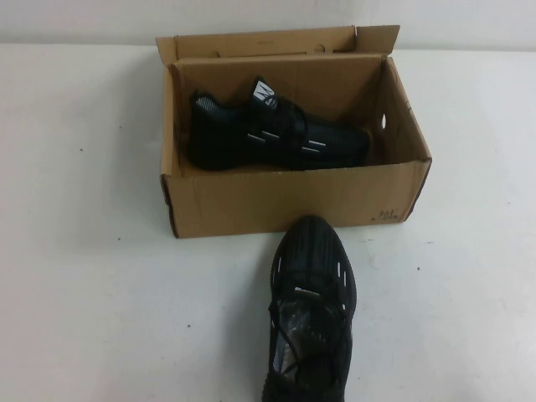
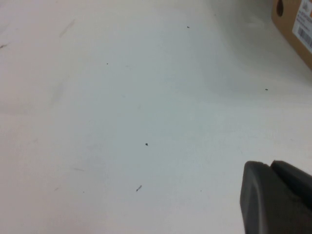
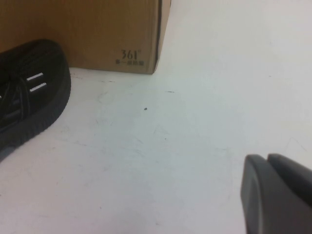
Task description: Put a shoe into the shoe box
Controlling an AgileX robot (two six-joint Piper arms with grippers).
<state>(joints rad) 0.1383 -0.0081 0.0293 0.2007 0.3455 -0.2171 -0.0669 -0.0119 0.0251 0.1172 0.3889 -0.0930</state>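
White table (image 1: 92, 276) | shoe (image 1: 276, 134) in shoe box (image 1: 293, 205) | second shoe (image 1: 311, 318) just outside | left gripper (image 2: 278, 200), right gripper (image 3: 278, 195): jaws shut

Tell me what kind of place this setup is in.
Probably a lab or test bench, not a home: a plain white table holding only a cardboard shoe box, one sneaker inside and another outside. Both end effectors hover over bare tabletop: left, right.
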